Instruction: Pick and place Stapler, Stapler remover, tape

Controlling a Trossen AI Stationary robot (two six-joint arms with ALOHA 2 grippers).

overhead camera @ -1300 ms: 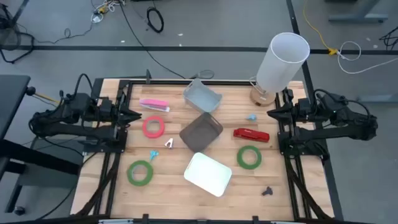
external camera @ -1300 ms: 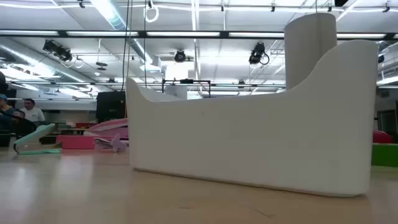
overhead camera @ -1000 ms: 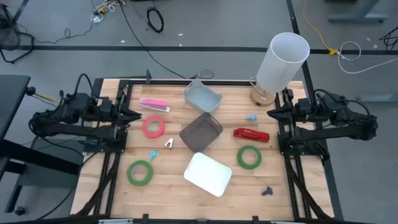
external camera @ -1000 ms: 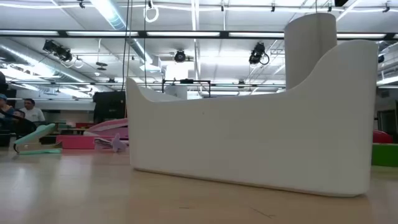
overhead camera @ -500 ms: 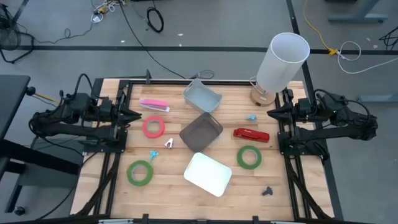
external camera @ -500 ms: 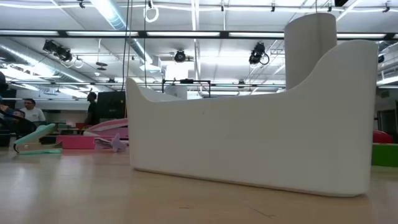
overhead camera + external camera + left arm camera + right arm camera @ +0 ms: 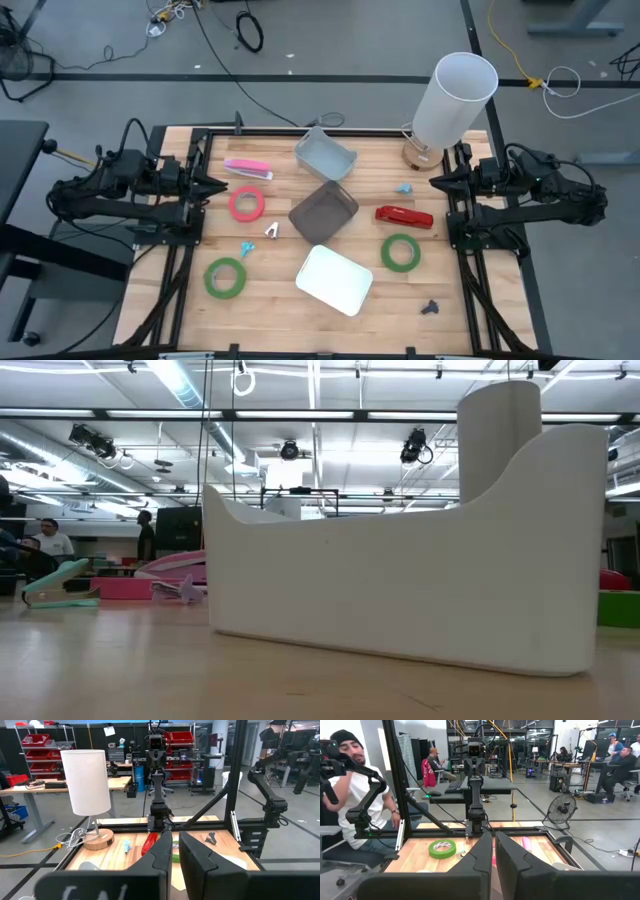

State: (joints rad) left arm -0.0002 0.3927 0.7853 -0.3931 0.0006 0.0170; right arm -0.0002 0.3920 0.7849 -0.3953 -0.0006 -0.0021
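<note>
While both arms sit parked, left claw [image 7: 218,184] and right claw [image 7: 436,181] pinched together on nothing, no item is binned: red-pink tape [image 7: 246,204] lies just ahead of left claw.

Staplers, staple removers and tape rolls lie scattered on the table.
Red stapler [image 7: 404,215] right, pink stapler [image 7: 248,169] far left; red-pink tape [image 7: 246,204] left, green tape [image 7: 226,277] near-left, green tape [image 7: 400,252] right; small removers [image 7: 246,249] [image 7: 404,188] [image 7: 430,308] lie apart.
</note>
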